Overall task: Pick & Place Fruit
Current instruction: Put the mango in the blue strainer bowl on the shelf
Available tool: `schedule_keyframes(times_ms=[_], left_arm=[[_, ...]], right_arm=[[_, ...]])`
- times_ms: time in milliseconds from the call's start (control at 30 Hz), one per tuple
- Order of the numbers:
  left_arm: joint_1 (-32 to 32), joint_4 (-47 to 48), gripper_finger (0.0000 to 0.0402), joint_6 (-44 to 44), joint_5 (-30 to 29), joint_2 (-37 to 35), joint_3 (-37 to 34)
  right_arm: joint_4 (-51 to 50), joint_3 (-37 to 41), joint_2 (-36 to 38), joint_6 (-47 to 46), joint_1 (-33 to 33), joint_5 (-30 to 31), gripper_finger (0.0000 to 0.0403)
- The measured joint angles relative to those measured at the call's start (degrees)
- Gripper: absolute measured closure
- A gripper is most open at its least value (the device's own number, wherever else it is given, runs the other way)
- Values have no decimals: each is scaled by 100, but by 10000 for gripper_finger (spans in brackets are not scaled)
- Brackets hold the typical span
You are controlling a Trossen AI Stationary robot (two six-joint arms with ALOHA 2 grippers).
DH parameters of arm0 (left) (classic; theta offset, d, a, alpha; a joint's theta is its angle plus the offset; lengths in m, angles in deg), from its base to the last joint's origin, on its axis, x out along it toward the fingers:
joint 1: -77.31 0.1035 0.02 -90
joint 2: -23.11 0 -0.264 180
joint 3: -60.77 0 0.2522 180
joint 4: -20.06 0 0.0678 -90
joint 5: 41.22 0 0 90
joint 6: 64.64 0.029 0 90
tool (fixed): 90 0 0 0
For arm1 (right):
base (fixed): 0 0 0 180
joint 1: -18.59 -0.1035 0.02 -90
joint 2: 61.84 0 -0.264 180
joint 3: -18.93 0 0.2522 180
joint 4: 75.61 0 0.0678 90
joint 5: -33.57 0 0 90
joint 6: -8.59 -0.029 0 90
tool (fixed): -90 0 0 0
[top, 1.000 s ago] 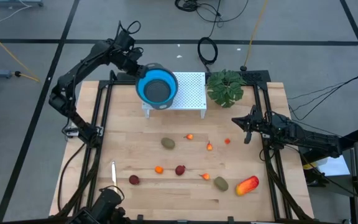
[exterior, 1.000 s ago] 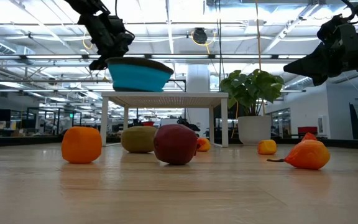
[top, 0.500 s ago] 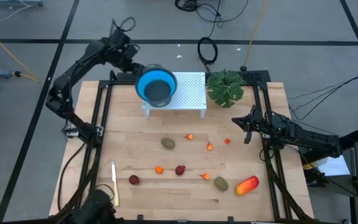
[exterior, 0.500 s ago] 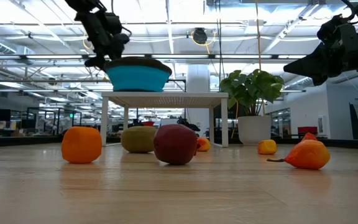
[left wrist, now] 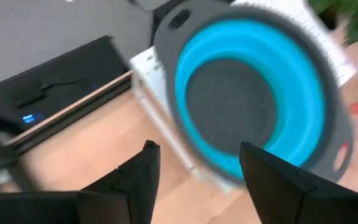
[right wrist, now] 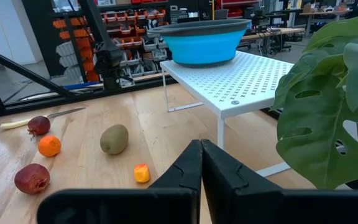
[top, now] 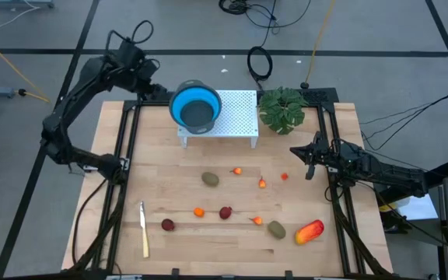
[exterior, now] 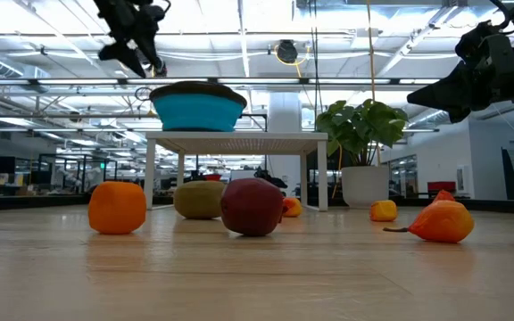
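wooden table (top: 169, 179) | fruit (top: 225, 211) scattered | left claw (top: 152, 87) well apart, open

I see the fruit loose on the bare wood, spread across the near half of the table. The large oblong red-orange-yellow piece (top: 309, 231) lies on its side at about 4 o'clock from the table's middle. One olive-brown oval (top: 276, 229) rests just beside it at its 9 o'clock; the second oval (top: 210, 179) sits near the middle. Two dark red balls lie at 6 (top: 225, 212) and 8 o'clock (top: 167, 225), with a small orange ball (top: 199, 211) between them. Tiny orange-red bits lie at 1, 3, 3 and 5 o'clock (top: 257, 221).
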State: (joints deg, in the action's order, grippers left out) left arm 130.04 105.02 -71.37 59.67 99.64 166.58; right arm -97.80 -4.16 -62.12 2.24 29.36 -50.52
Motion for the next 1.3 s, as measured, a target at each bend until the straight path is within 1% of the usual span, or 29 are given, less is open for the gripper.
schedule_keyframes(times_ms=[100,167,400,667,733,900,1033,1100,1200,1300], left_arm=[[-325,285,206,-6,-593,-198,0],[-525,435,220,-33,-770,-328,0],[-1099,582,281,-283,-848,-672,0],[-1542,551,378,-548,-852,-850,-2],[-1671,519,395,-589,-851,-876,-2],[-2014,501,387,-733,-921,-878,-2],[-2332,462,399,-864,-1110,-878,-2],[-2501,412,396,-972,-1220,-878,-2],[-2793,363,393,-1135,-1350,-878,-2],[-3134,361,400,-1366,-1561,-878,-2]], right_arm=[[0,0,-1,0,0,0,399],[0,-1,1,0,1,1,399],[0,-1,0,0,0,0,399],[2,0,1,-2,2,0,399],[2,-1,1,0,1,0,399],[2,-2,1,-2,2,0,399],[0,-2,-1,-2,-1,0,399],[2,0,0,-6,1,-10,399],[2,-1,1,-272,1,-17,399],[4,0,0,-599,1,-62,399]])
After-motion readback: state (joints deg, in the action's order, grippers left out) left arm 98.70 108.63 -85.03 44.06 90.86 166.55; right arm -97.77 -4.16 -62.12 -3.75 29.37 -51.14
